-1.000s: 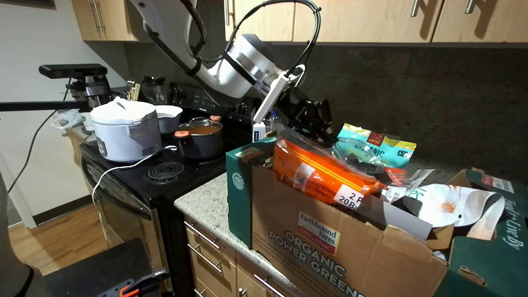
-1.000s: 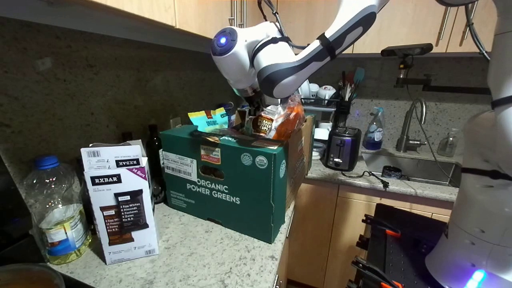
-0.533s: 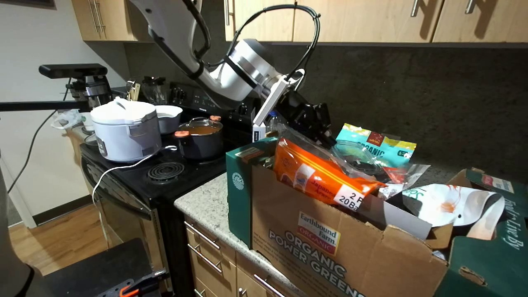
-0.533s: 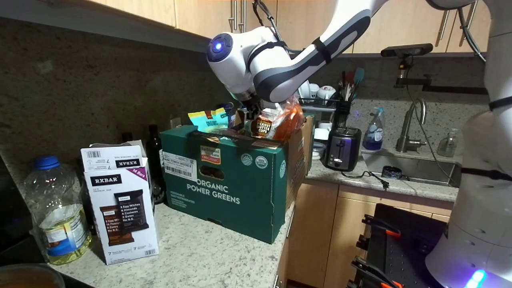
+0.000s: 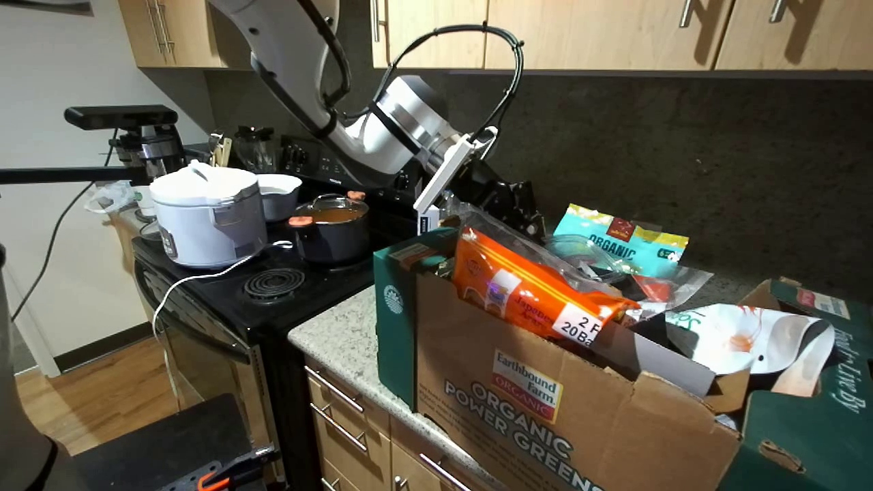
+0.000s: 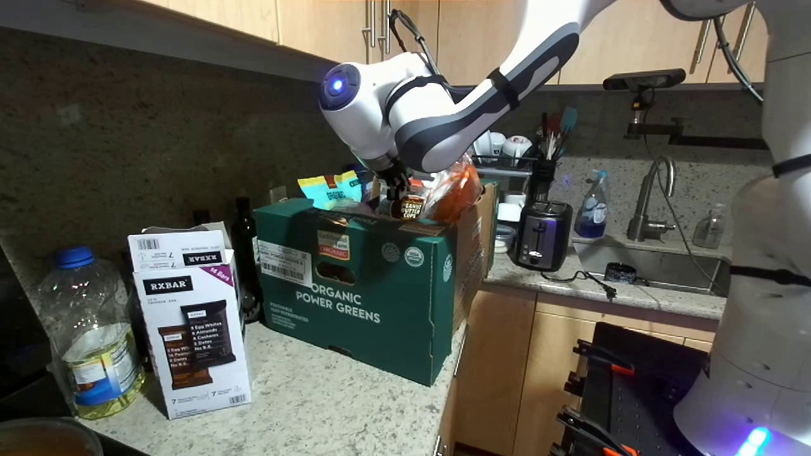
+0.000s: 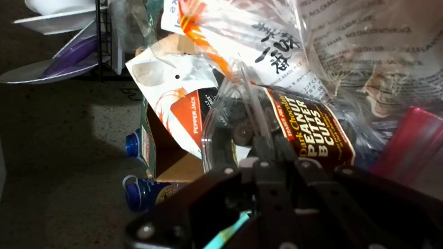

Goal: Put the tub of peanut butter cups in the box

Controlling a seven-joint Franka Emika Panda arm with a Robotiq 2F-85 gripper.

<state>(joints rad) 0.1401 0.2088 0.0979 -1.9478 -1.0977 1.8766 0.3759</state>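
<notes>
The tub of peanut butter cups (image 7: 311,128) lies tilted among groceries at the top of the box (image 5: 477,368). Clear plastic with dark pieces inside and a brown label shows in the wrist view. In an exterior view the label of the tub (image 6: 412,206) peeks just above the green end of the box (image 6: 380,304). My gripper (image 7: 270,138) is shut, its fingertips close together against or just over the tub beside the label; exact contact is hard to tell. From outside, the gripper (image 6: 394,195) points down into the box. The tub's lower part is hidden.
A large orange snack bag (image 5: 525,286) crowds the tub on one side, a teal bag (image 5: 624,239) on another. A white pouch (image 5: 750,341) fills the far end. An RXBAR carton (image 6: 193,329) and an oil bottle (image 6: 101,354) stand near the box. Cabinets hang overhead.
My gripper has moved down and a little sideways, staying shut. The tub has sunk slightly lower in the box, its label now partly behind the rim. The orange bag has shifted slightly.
</notes>
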